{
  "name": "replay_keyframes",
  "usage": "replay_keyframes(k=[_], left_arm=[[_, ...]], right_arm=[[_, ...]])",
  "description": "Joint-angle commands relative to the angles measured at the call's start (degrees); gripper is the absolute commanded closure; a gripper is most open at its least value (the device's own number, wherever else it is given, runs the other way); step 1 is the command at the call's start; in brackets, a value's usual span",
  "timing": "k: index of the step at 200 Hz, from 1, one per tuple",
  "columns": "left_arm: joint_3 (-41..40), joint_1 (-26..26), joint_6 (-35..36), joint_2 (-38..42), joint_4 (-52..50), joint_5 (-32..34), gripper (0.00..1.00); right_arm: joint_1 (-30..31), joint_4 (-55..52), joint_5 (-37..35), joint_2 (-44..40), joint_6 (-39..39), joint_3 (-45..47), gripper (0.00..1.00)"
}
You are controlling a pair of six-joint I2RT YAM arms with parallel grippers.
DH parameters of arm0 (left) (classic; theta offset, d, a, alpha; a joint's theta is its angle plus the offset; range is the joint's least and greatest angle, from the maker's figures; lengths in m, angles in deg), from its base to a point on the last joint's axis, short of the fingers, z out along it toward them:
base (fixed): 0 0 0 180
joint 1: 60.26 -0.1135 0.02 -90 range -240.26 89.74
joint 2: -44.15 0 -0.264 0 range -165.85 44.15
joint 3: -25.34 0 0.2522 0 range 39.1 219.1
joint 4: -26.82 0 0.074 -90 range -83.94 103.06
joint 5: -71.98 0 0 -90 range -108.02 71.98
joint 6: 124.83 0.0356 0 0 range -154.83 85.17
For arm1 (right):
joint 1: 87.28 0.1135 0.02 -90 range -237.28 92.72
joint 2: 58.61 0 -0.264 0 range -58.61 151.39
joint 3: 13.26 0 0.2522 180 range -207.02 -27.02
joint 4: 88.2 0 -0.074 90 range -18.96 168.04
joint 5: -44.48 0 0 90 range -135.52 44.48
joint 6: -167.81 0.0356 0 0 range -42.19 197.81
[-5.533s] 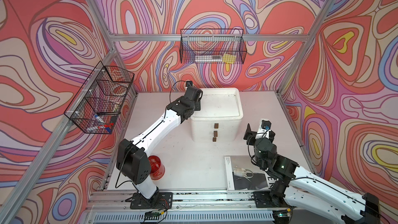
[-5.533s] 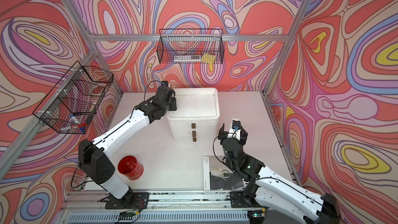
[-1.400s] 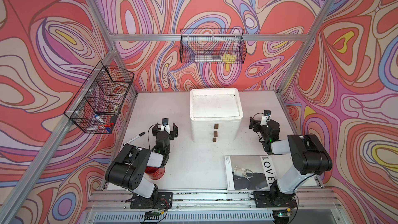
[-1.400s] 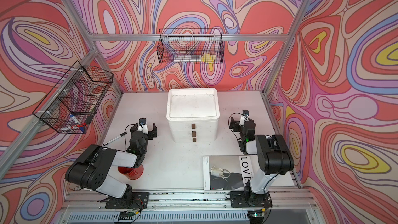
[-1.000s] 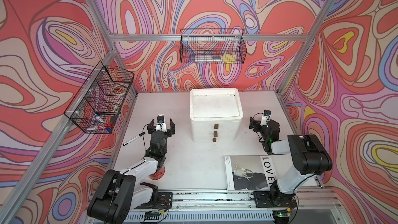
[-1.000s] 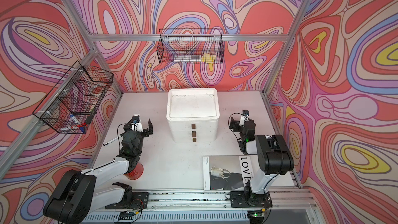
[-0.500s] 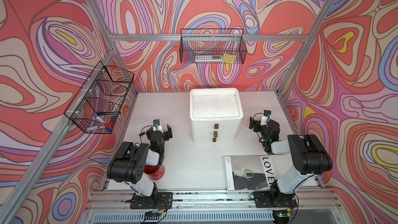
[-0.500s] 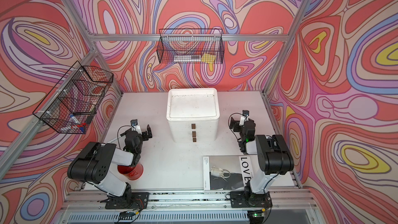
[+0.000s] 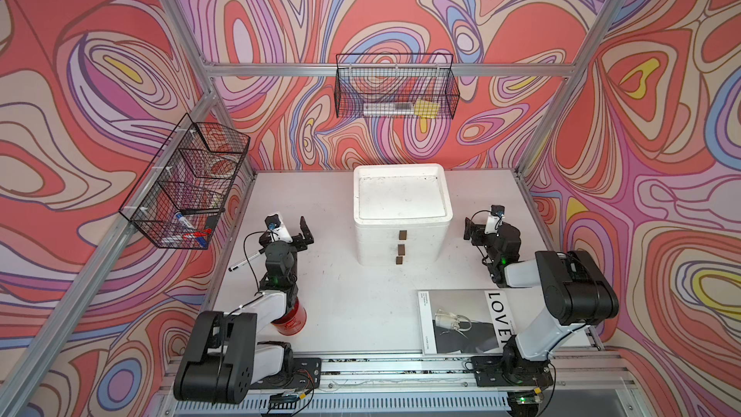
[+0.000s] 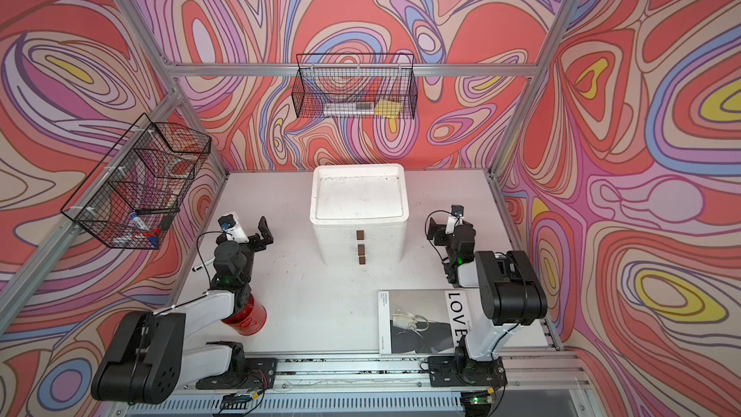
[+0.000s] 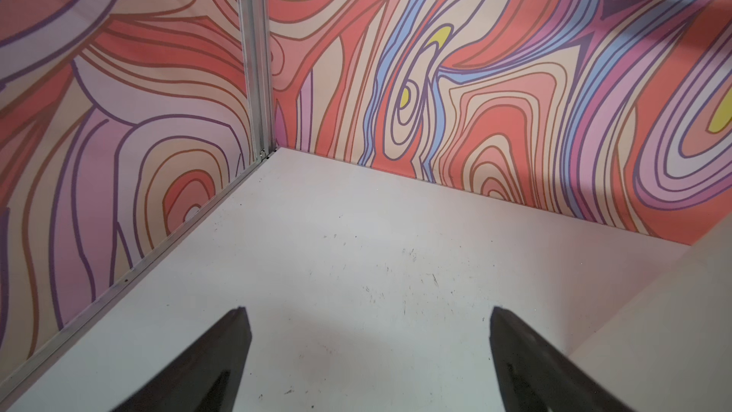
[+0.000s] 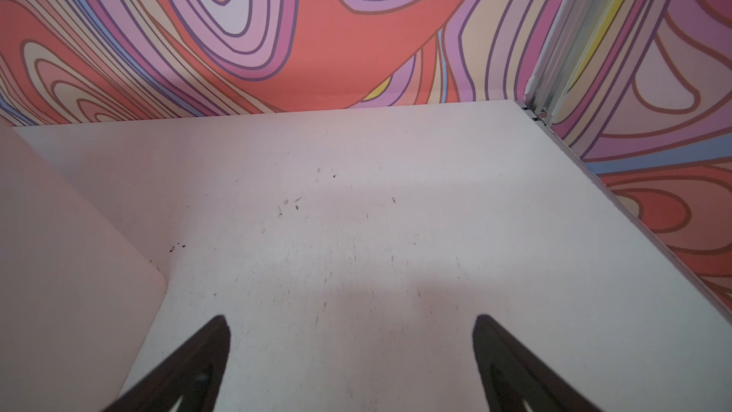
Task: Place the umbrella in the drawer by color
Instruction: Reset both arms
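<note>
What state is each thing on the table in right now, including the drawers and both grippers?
drawer unit: upright, all three drawers shut.
left gripper: open, empty.
right gripper: open, empty.
red can: standing upright, partly hidden by the left arm.
magazine: lying flat, closed.
marker: lying on the table.
umbrella: not in view.

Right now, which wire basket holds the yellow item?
The wire basket on the back wall, above the drawer unit; the side-wall basket shows markers, nothing yellow.
</note>
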State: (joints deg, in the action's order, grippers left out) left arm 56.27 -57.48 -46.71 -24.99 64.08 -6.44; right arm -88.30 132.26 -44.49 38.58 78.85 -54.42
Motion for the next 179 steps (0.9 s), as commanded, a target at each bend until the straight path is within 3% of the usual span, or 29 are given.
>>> replay_keyframes(k=[1,23,31,43,63,78,94,108,120,134,179], left_arm=[[-0.11,0.07,4.14,5.17,-14.14,0.43,0.01],[-4.10,-0.13,5.37,-0.18,-4.00,2.24,0.01],[-4.59,-0.24,7.38,-4.96,3.23,0.97,0.01],[-2.73,-0.12,10.45,-8.14,2.40,-3.92,0.01],[-1.09,-0.16,11.35,-21.56,15.19,-1.22,0.01],[2.81,-0.32,9.09,-16.29,-0.98,-0.71,0.01],[2.47,-0.07,10.26,-19.60,4.65,0.42,0.01],[4.60,-0.14,9.03,-18.73,-1.15,1.71,0.01],[3.01,0.03,9.77,-19.48,3.29,1.29,0.01],[4.22,0.03,9.69,-18.90,-0.18,0.86,0.01],[3.66,0.03,9.85,-19.36,1.75,0.82,0.01]], right_arm=[[0.44,-0.01,-0.68,-0.16,-0.46,0.50,0.02],[0.40,-0.02,-0.66,-0.13,-0.49,0.50,0.02],[0.49,-0.03,-0.65,-0.16,-0.51,0.50,0.02],[0.49,0.00,-0.69,-0.14,-0.46,0.50,0.02],[0.47,-0.07,-0.72,-0.11,-0.49,0.50,0.02],[0.48,-0.02,-0.76,-0.16,-0.45,0.50,0.02],[0.48,-0.02,-0.73,-0.15,-0.50,0.50,0.02],[0.42,0.02,-0.76,-0.16,-0.47,0.50,0.02],[0.48,-0.05,-0.71,-0.15,-0.58,0.50,0.02],[0.44,-0.05,-0.71,-0.16,-0.45,0.50,0.02],[0.47,-0.06,-0.74,-0.16,-0.48,0.50,0.02]])
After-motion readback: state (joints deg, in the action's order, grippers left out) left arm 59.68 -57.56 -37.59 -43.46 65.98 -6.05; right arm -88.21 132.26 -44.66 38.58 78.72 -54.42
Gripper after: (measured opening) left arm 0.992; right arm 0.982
